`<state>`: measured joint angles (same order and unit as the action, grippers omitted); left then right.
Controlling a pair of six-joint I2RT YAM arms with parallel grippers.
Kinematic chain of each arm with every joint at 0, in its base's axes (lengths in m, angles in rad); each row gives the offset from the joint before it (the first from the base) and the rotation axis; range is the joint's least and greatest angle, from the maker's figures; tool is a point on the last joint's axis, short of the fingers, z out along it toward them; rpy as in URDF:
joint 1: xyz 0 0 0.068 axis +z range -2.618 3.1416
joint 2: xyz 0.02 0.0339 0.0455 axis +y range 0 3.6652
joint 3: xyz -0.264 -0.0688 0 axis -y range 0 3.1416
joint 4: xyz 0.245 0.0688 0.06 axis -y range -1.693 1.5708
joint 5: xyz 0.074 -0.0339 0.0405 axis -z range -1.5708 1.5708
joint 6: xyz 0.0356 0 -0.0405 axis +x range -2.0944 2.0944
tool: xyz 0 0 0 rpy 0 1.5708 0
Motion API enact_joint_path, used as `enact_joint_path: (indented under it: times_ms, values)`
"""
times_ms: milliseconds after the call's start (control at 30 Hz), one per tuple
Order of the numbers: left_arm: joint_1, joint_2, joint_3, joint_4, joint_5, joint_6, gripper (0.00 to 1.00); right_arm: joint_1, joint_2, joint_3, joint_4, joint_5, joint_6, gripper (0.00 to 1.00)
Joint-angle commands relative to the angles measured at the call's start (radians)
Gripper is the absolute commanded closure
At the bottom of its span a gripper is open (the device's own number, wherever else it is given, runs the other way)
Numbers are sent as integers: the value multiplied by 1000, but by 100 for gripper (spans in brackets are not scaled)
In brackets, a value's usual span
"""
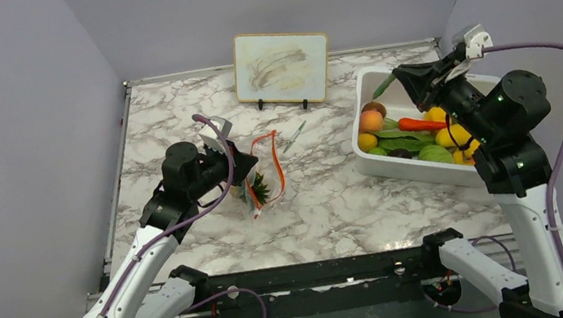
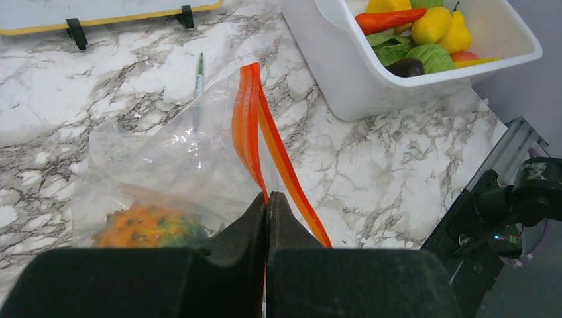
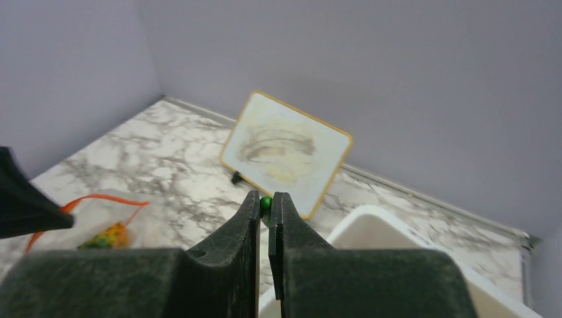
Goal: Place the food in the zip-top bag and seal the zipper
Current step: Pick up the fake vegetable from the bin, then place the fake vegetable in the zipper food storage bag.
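While my left gripper (image 2: 267,199) is pinched tight on the zipper (image 2: 248,119), my own jaws hide the spot. That strip runs away from me toward the back wall; the zip-top bag (image 2: 166,152) is held up by its zipper, pineapple (image 2: 142,225) blurry inside. My right gripper (image 3: 266,200) nips a green pod (image 1: 383,82) above the bin (image 1: 419,167): a dot from the wrist, a long stem pointing left from overhead.
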<state>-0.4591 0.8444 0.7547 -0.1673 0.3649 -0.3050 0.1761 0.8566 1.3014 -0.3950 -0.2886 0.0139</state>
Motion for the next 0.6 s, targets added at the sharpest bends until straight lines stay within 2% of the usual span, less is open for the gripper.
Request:
enact_joint_path:
  times_ms: [0,200,400,567]
  values:
    - [5,-12,-7,27,-17,-11,100,6,-58,-80,185,-346,80,99]
    - [5,-15,-10,40,-25,-29,100,6,-108,-253,446,-649,178,99]
    - [5,-14,-3,66,0,-84,100,6,-127,-429,814,-859,335,99]
    - [5,-5,16,57,26,-102,100,8,-141,-587,1166,-919,421,99]
